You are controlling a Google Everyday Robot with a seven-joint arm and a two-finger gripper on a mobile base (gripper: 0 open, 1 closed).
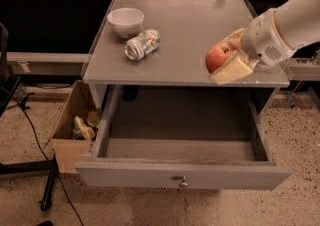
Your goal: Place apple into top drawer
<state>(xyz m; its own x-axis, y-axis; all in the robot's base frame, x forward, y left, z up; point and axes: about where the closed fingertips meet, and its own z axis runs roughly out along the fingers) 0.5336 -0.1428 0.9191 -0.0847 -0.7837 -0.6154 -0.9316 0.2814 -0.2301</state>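
Note:
The red-orange apple (216, 57) is held between the cream fingers (231, 69) of my gripper (227, 56), low over the front right part of the grey table top (190, 25). The gripper is shut on the apple. The white arm comes in from the right edge. The top drawer (182, 174) is pulled wide open below the table. Its inside shows nothing in it, and its small round metal knob (183, 183) is at the centre of the front panel. The apple hangs near the table's front edge, just behind the drawer's opening.
A crushed silver can (142, 44) lies on the table's left part, with a white bowl (126, 21) behind it. A brown cardboard box (73, 125) with scraps stands on the floor left of the drawer. Black cables and a stand base lie at the far left.

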